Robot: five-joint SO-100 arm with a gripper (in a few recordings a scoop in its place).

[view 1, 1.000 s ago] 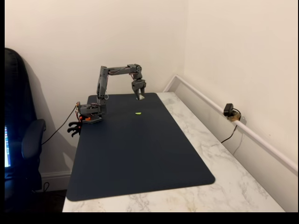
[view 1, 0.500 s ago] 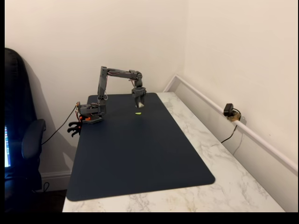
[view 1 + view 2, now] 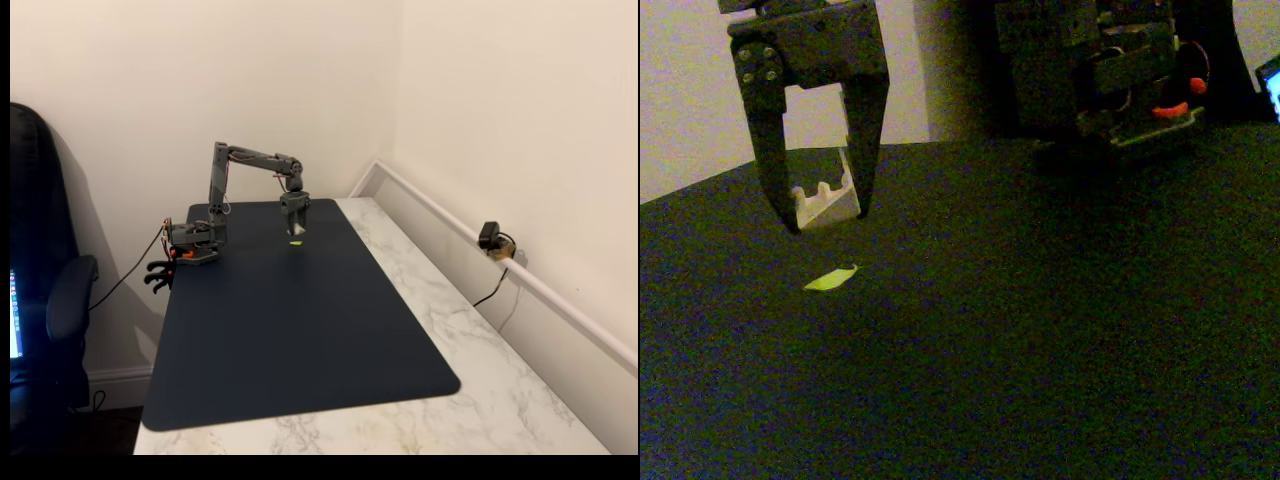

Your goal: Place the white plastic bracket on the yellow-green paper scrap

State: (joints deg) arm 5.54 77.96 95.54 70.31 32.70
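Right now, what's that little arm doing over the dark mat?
The gripper holds the white plastic bracket between its fingertips, just above the dark mat. The yellow-green paper scrap lies flat on the mat right below it, with a small gap between them. The bracket has not been set down on the scrap yet.

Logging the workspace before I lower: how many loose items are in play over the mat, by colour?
White: 1, the white plastic bracket, held in the claw above the mat.
Yellow-green: 1, the yellow-green paper scrap, flat on the mat just below the bracket.
Total: 2
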